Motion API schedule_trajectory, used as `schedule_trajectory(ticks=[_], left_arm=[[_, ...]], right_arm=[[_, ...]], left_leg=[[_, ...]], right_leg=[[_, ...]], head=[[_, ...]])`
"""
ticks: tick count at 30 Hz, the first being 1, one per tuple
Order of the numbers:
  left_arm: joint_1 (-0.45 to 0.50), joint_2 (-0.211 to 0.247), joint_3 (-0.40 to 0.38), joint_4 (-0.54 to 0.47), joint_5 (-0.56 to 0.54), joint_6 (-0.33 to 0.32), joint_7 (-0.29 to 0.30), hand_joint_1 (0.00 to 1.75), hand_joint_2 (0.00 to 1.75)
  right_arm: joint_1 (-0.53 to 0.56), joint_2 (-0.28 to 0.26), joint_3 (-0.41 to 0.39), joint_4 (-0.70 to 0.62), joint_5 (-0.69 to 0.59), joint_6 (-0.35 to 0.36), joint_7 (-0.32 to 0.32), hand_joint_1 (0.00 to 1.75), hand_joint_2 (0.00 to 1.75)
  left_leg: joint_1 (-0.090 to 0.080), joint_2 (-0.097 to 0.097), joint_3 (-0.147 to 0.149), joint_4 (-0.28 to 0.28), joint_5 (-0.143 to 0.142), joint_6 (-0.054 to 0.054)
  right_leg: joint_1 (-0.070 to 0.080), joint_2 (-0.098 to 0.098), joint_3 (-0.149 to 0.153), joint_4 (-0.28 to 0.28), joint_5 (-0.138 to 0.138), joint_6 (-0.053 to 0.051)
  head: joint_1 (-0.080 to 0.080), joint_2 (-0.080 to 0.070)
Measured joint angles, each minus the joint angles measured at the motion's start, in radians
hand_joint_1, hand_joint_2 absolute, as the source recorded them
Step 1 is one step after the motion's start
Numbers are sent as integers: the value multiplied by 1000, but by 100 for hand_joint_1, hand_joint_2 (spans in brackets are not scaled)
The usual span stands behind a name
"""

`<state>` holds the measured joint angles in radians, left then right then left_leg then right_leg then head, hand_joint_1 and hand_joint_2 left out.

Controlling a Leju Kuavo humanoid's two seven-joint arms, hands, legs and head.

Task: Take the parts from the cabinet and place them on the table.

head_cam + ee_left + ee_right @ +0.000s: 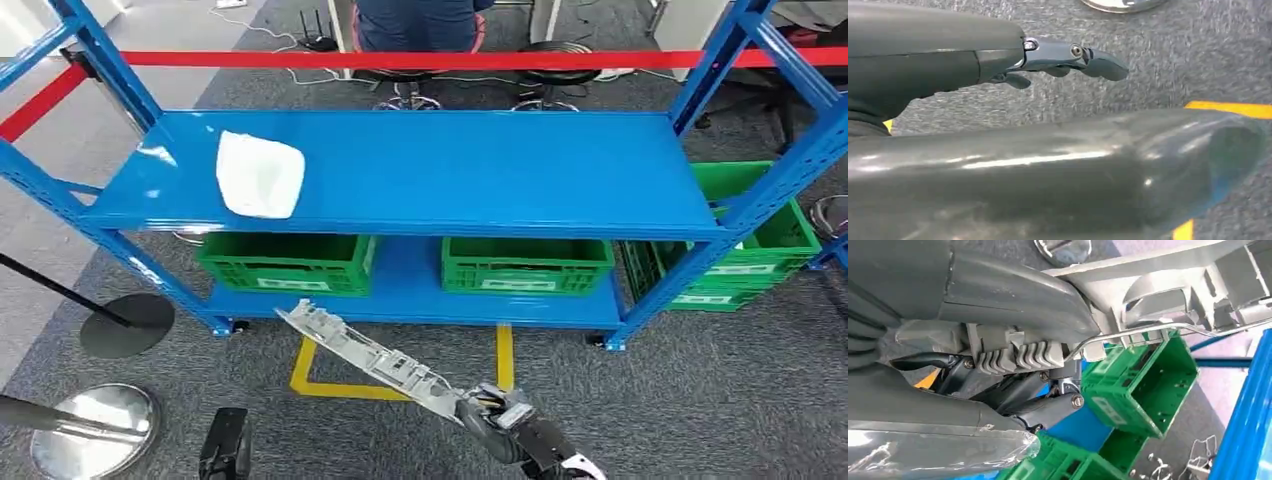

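Right hand is gripping the grey part, left hand hanging empty, fingers loose; looks mid-carry, needing the tabletop next.

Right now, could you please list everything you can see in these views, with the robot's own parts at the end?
Rack: one, blue, straight ahead on grey carpet.
White part: one, on the rack's upper shelf, left side.
Crates: two green on the bottom shelf, more green ones stacked at the rack's right end.
Barrier tape: red, stretched behind the rack.
Floor marking: yellow, in front of the rack.
Stanchion bases: one silver, one dark, on the left.
Person: one, seated behind the rack.
Long grey part: one, held in front of the rack.
Right robot hand: holds the long grey part.
Left robot hand: holds nothing, over the carpet.
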<state>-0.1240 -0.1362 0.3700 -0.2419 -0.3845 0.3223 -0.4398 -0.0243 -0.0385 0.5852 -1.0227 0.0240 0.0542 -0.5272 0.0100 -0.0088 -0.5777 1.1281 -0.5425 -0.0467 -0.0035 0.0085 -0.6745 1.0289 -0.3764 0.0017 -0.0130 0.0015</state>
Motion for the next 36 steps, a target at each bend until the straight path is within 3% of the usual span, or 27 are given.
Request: schedule_trajectory(ticks=[1, 2, 3, 6, 7, 8, 10, 11, 12, 13, 14, 15, 16, 17, 18, 21, 22, 23, 25, 26, 27, 28, 29, 31, 32, 33, 36], left_arm=[[-5, 2, -2, 0, -2, -8, 0, 0, 0], [-11, 2, -3, 0, -2, -16, 0, 0, 0], [-15, 2, -8, 0, -4, -18, 0, 0, 0], [-4, 7, -13, 1, -13, -19, 2, 0, 0], [-4, 9, -15, 2, -16, -22, 4, 0, 0], [-4, 14, -16, 2, -16, -23, 6, 0, 0], [-3, 16, -19, 2, -21, -31, 6, 0, 0], [-1, 16, -20, 2, -24, -33, 6, 0, 0], [1, 15, -23, 2, -26, -34, 4, 0, 0], [1, 15, -24, 3, -29, -34, 2, 0, 0], [1, 14, -26, 3, -33, -34, 1, 0, 0], [-1, 11, -28, 3, -34, -35, 0, 0, 0], [-2, 10, -31, 3, -36, -35, 0, 0, 0], [-4, 7, -35, 3, -41, -34, 0, 0, 0], [-6, 7, -39, 3, -45, -35, 0, 0, 0], [-10, 6, -43, 3, -52, -34, 0, 0, 0], [-11, 6, -44, 3, -54, -34, 0, 0, 0], [-11, 7, -45, 3, -54, -34, 0, 0, 0], [-11, 7, -46, 3, -54, -34, 0, 0, 0], [-11, 7, -47, 2, -54, -34, 0, 0, 0], [-11, 6, -48, 3, -55, -34, 0, 0, 0], [-10, 6, -49, 3, -56, -34, 0, 0, 0], [-10, 6, -49, 3, -58, -34, 0, 0, 0], [-12, 8, -51, 3, -64, -38, -1, 0, 0], [-14, 8, -54, 3, -66, -41, -2, 0, 0], [-17, 7, -57, 3, -67, -45, -3, 0, 0], [-17, 7, -64, 3, -71, -49, -4, 0, 0]], right_arm=[[-8, 6, 0, 3, 3, 3, -2, 175, 175], [-12, 11, -2, 5, 4, 4, -3, 175, 175], [-17, 13, -6, 9, 5, 5, -6, 175, 175], [-26, 21, -11, 20, 14, 2, -11, 175, 175], [-26, 21, -15, 23, 15, 0, -12, 175, 175], [-25, 21, -18, 26, 16, -2, -13, 175, 175], [-26, 21, -26, 32, 16, -3, -12, 175, 175], [-25, 21, -28, 34, 16, -4, -13, 175, 175], [-24, 21, -30, 34, 17, -5, -14, 175, 175], [-24, 21, -31, 34, 19, -5, -15, 175, 175], [-24, 21, -32, 34, 19, -5, -16, 175, 175], [-24, 21, -34, 34, 18, -1, -17, 175, 175], [-25, 22, -37, 34, 17, 2, -19, 175, 175], [-27, 24, -43, 34, 16, 4, -21, 175, 175], [-29, 28, -45, 32, 16, 5, -23, 175, 175], [-27, 31, -50, 31, 18, 5, -29, 175, 175], [-26, 32, -53, 31, 19, 5, -29, 175, 175], [-27, 32, -56, 31, 20, 5, -29, 175, 175], [-25, 33, -58, 31, 21, 5, -29, 175, 175], [-24, 34, -58, 31, 21, 5, -29, 175, 175], [-23, 34, -60, 31, 23, 5, -29, 175, 175], [-21, 34, -61, 31, 24, 5, -29, 175, 175], [-19, 34, -62, 31, 24, 5, -29, 175, 175], [-17, 35, -63, 31, 28, 5, -29, 175, 175], [-17, 37, -64, 31, 30, 5, -31, 175, 175], [-19, 38, -65, 31, 31, 4, -32, 175, 175], [-19, 41, -66, 31, 35, 3, -35, 175, 175]], left_leg=[[0, 0, 69, -97, 22, 3], [-2, 0, 96, -155, 5, 8], [-4, -5, 89, -149, 23, 17], [-10, -3, 77, -149, 48, 38], [-4, 1, 70, -151, 61, 47], [-4, 1, 57, -151, 72, 53], [-4, 0, 31, -151, 88, 60], [-4, 0, 17, -151, 98, 60], [-4, 1, 4, -150, 108, 59], [-4, 2, -7, -150, 116, 57], [-4, 3, -17, -150, 124, 55], [-4, 3, -27, -150, 132, 52], [-4, 2, -32, -149, 138, 48], [-6, 2, -36, -147, 144, 42], [-8, 2, -38, -145, 148, 37], [-4, 2, -38, -151, 165, 17], [-2, 3, -42, -147, 162, 12], [-1, 3, -51, -127, 134, 7], [-1, 3, -109, 20, 33, -3], [-1, 3, -139, 99, -4, -5], [-1, 3, -161, 160, -23, -7], [-1, 3, -158, 167, -16, -7], [-1, 3, -135, 136, 11, -7], [0, 3, -32, -35, 95, -3], [1, 3, 12, -115, 110, -2], [-4, 0, 30, -138, 100, 4], [-3, -1, 19, -145, 92, 24]], right_leg=[[0, 1, -7, 1, 10, 5], [4, 1, -13, 3, 17, 12], [5, 0, -13, 1, 25, 18], [-1, 1, -10, -22, 60, 38], [-3, 1, -16, -18, 47, 42], [-3, -2, -36, 6, -5, 48], [-5, -2, -71, 152, -132, 55], [-5, -2, -88, 232, -167, 57], [-5, -2, -93, 288, -173, 58], [-5, -2, -82, 300, -150, 59], [-5, -2, -53, 279, -115, 57], [-5, -3, 4, 212, -84, 54], [-5, -3, 70, 123, -75, 50], [-4, -3, 137, 22, -110, 46], [-1, -1, 178, -25, -129, 40], [6, -1, 156, -29, -127, 22], [-1, -3, 161, -35, -118, 9], [-1, -4, 159, -35, -114, 2], [-1, -5, 147, -34, -102, -7], [0, -5, 141, -34, -98, -8], [0, -5, 136, -34, -95, -8], [0, -5, 132, -33, -93, -7], [0, -4, 130, -33, -91, -4], [-1, -3, 131, -31, -90, -1], [0, -3, 130, -30, -90, 3], [6, -3, 123, -27, -91, 9], [7, -2, 118, -26, -85, 23]], head=[[0, 0], [-2, 0], [5, 0], [2, 0], [2, 0], [5, 0], [8, 0], [8, 0], [8, 0], [8, 0], [8, 0], [8, 0], [8, 0], [8, 0], [7, 0], [6, 0], [7, 0], [4, 0], [-1, 0], [-2, 0], [-2, 0], [-2, 0], [-2, 0], [-2, 0], [-2, 0], [-2, 0], [0, 0]])
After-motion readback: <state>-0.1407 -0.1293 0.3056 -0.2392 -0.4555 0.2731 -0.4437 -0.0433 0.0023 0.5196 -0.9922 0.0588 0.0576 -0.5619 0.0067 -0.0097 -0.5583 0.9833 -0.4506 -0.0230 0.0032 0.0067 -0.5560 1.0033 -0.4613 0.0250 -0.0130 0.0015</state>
